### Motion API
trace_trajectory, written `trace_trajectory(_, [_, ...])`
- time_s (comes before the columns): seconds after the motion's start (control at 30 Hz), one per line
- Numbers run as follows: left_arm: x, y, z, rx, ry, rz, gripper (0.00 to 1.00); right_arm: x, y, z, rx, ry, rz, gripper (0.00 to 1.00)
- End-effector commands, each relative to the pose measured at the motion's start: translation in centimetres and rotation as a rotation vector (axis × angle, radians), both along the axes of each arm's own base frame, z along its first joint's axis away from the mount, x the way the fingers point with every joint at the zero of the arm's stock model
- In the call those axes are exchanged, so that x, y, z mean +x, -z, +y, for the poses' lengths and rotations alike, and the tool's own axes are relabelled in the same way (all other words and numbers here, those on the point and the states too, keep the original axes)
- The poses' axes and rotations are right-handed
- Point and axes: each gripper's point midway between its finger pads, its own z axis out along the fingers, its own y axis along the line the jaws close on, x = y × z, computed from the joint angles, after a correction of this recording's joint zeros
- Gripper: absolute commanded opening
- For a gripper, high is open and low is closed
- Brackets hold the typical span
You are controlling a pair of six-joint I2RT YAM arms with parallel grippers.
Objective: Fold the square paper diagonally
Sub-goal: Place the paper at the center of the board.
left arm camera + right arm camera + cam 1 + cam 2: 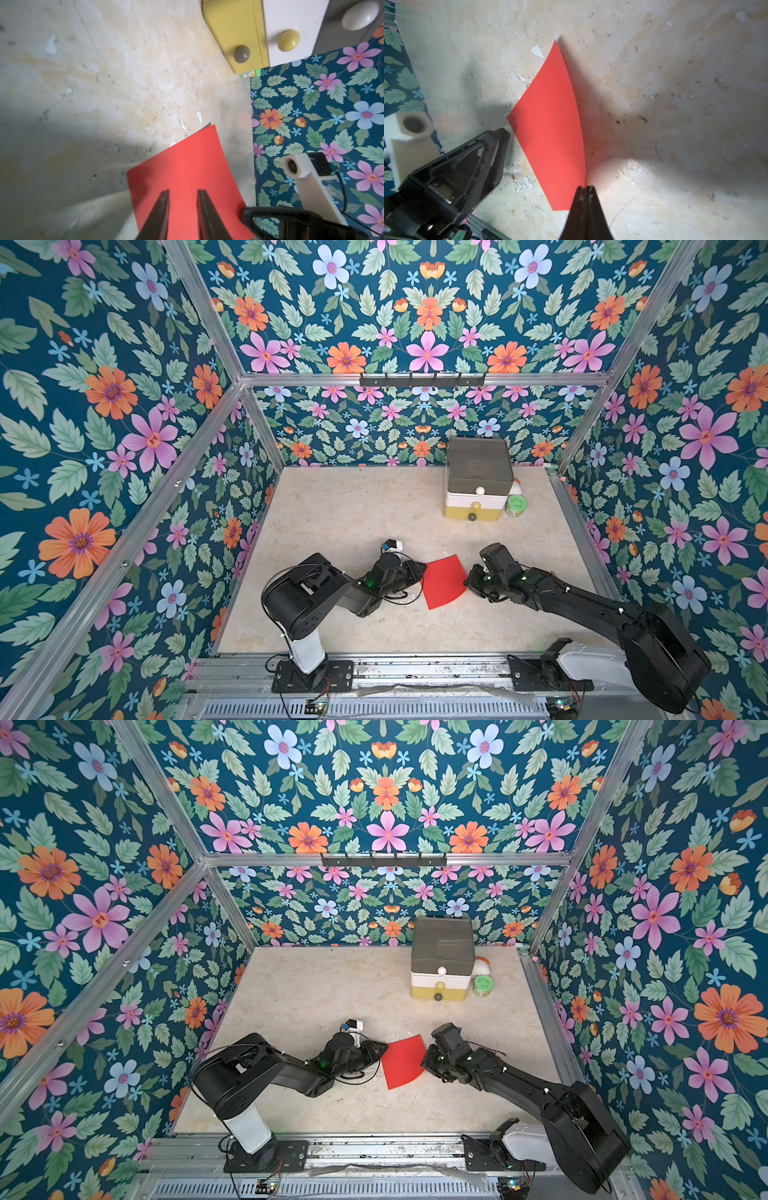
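Observation:
The square paper (pixel 444 580) (pixel 403 1061) is a bright red sheet lying on the beige tabletop between the two arms. Its right-hand side curls up off the table and casts a shadow in the right wrist view (pixel 550 128). My right gripper (pixel 469 581) (pixel 585 187) is shut, with the sheet's raised edge running into its fingertips. My left gripper (pixel 419 572) (pixel 182 190) sits at the opposite side, its jaws a narrow gap apart over the red surface (pixel 182 162), which shows between them.
A stacked drawer box (pixel 478 477) in grey, white and yellow stands at the back right, with a green-lidded jar (pixel 515 505) beside it. A small white and black device (pixel 392 545) sits just behind the left arm. Floral walls enclose three sides.

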Motion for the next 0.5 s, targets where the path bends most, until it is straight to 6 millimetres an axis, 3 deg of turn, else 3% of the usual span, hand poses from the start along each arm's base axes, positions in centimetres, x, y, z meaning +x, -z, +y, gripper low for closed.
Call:
trace_trajectory(0.0, [-0.7, 1.5, 0.0, 0.046, 0.036, 0.024, 0.27, 0.3, 0.0, -0.2, -0.022, -0.008, -0.023, 0.00])
trace_trajectory(0.37, [-1.5, 4.2, 1.0, 0.129, 0.037, 0.094, 0.24, 1.0, -0.8, 0.9, 0.028, -0.033, -0.066, 0.00])
trace_trajectory(0.47, [-1.8, 4.6, 1.4, 0.139, 0.030, 0.104, 0.24, 1.6, -1.8, 1.7, 0.078, -0.047, -0.112, 0.20])
